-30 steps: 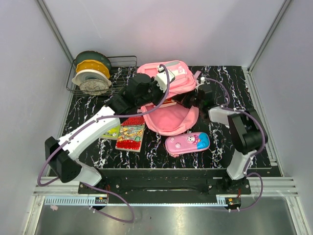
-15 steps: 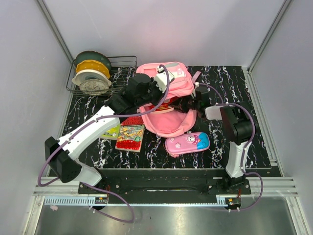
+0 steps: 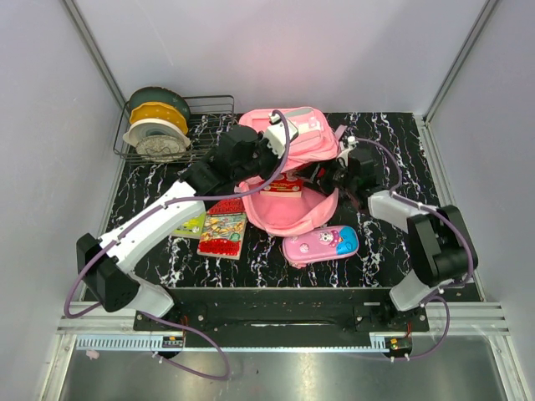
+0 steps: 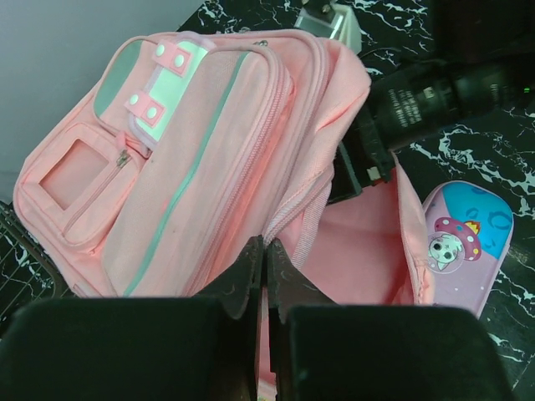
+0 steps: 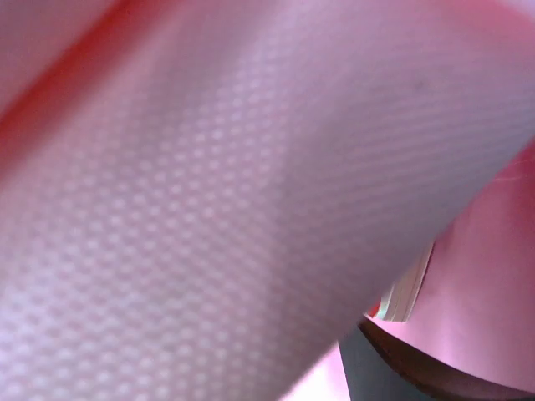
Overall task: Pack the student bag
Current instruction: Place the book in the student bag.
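The student bag (image 3: 292, 138) lies mid-table, pink with a mint patch (image 4: 125, 67), its main compartment gaping toward me. My left gripper (image 4: 266, 242) is shut on the zip edge of the bag's mouth and holds it up; from above the left gripper (image 3: 267, 170) sits over the bag. A red-covered book (image 3: 284, 185) lies inside the opening. My right gripper (image 3: 324, 175) is at the mouth's right side. In the right wrist view pink lining fills the frame. One of its fingers (image 5: 393, 372) stands far off-centre, and the book's page edge (image 5: 410, 292) lies just beyond it.
A pink-purple cartoon pencil case (image 3: 321, 244) lies in front of the bag. Two picture books (image 3: 223, 227) lie on the table to its left. A wire rack (image 3: 209, 104) with plates and bowls stands at the back left. Grey walls close three sides.
My right gripper's jaws have spread and its arm has swung out to the right. The red book now shows lying in the bag's mouth. The left gripper keeps its hold.
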